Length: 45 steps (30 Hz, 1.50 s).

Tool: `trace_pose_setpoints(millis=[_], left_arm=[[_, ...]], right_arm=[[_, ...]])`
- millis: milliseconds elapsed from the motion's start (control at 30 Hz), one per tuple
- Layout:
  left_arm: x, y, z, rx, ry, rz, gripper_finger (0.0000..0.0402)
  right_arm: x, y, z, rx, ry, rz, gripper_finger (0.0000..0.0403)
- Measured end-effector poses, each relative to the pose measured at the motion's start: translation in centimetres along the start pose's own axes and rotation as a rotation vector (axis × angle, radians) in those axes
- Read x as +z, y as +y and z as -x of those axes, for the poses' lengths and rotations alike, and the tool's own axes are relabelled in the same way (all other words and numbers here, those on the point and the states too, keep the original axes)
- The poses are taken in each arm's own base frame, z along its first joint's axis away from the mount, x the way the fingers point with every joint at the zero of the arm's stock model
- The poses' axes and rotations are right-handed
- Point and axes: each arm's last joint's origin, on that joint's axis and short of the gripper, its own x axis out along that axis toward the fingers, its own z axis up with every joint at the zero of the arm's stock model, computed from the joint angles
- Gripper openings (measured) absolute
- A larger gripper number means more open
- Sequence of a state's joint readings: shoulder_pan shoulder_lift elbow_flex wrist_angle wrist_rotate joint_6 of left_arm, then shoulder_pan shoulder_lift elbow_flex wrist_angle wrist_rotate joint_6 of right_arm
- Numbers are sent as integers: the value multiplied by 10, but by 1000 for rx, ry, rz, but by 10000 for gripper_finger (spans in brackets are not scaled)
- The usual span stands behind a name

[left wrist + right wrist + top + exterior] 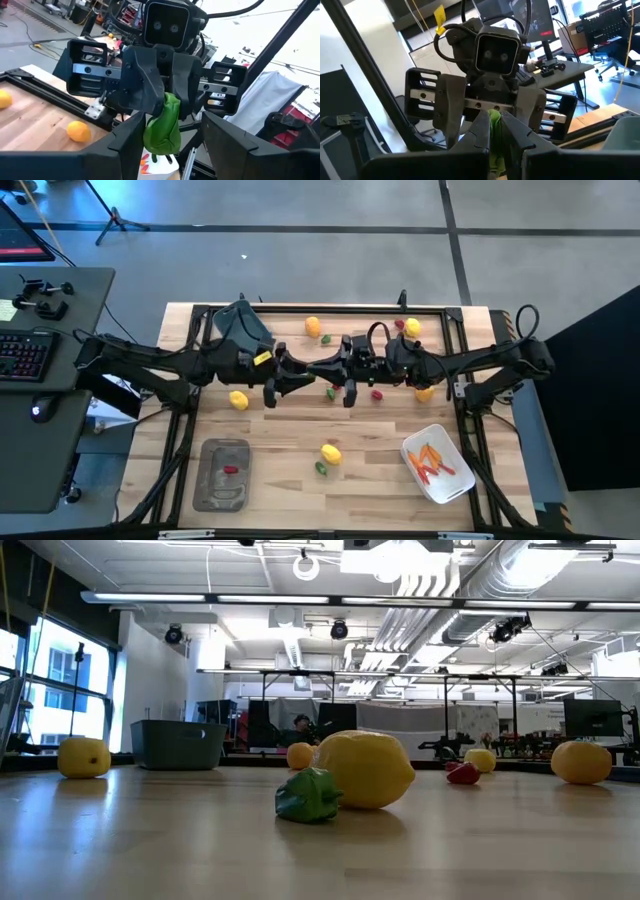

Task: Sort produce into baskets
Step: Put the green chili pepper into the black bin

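My two grippers meet above the middle of the table. My right gripper (335, 369) is shut on a green toy piece (162, 125), which also shows between its fingers in the right wrist view (494, 131). My left gripper (171, 120) faces it, open, one finger on either side of the green piece; I see no touch. It shows in the high view (300, 372) too. The blue-grey tub (240, 328) stands at the far left, the grey tray (222, 473) at the near left, the white tub (437, 463) at the near right. Neither gripper shows in the low view. My right gripper pinches the green piece's upper part (169, 102) between its two fingers (147, 92). The fingers lie about level and come from the table's right side. The piece's lower end (161, 142) hangs past the fingertips, lifted clear of the table.
Yellow lemons (313, 327) (238, 400) (330, 452) and small red and green pieces (377, 393) (321, 467) lie loose on the wooden table. The tray holds a red piece (231, 470), the white tub orange sticks (430, 462). A lemon (365, 768) and green piece (308, 795) stand in the middle of the low view.
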<state>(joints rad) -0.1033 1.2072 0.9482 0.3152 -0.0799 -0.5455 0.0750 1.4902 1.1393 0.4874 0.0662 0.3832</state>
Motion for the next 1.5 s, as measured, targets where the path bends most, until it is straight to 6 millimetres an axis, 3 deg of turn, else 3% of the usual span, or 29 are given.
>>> trace_pose_setpoints(millis=[300, 633, 767, 900, 1167, 1300, 1500], left_arm=[[-7, 4, -7, 13, 25, -28, 183], [-8, 5, -8, 18, 32, -53, 97], [-8, 6, -8, 24, 33, -61, 45], [-8, 7, -4, 24, 65, -81, 10], [-9, -6, 28, -30, 274, -12, 11], [-19, -19, 51, -32, 427, 80, 11], [-56, -41, 88, 97, 748, 216, 11]], right_arm=[[-1, 0, 0, -2, 6, -1, 5], [0, 0, 0, 4, 1, -20, 7], [0, -1, 0, -19, -9, -36, 37], [0, -1, 0, -29, -10, -2, 97], [8, -9, 3, -56, -29, 3, 188], [8, -12, 6, -83, 24, 17, 199], [-6, -24, 9, -168, 187, 27, 199]])
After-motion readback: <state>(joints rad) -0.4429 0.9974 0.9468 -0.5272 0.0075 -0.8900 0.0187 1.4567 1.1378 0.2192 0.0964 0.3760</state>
